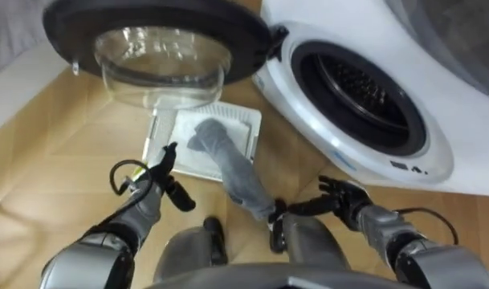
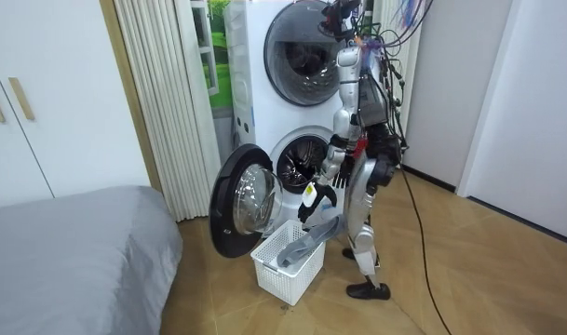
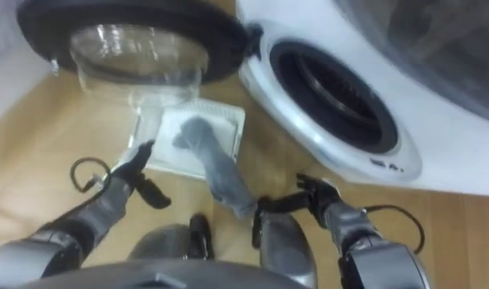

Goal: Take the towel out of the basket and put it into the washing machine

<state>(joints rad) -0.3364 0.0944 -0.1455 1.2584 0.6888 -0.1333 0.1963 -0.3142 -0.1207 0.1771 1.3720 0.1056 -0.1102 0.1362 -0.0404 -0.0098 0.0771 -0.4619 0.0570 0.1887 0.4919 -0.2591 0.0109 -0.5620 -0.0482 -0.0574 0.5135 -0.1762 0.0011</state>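
Note:
A grey towel (image 1: 228,160) stretches from the white basket (image 1: 246,120) on the floor up towards my right leg. The thumb of my open right hand is by the towel's upper end above my knees. My left hand (image 1: 160,172) hovers over the basket's left edge with its fingers straight and holds nothing. The washing machine's drum opening (image 1: 360,96) lies ahead to the right, with its round door (image 1: 160,48) swung wide open just beyond the basket. In the room view I stand bent over the basket (image 2: 283,274), and the towel (image 2: 306,244) rises from it to my thigh.
A second machine (image 2: 306,42) is stacked on the washer. A pleated curtain (image 2: 162,93) and a grey bed (image 2: 69,242) are at the room view's left. Wooden floor (image 1: 59,160) surrounds the basket, which stands close under the open door.

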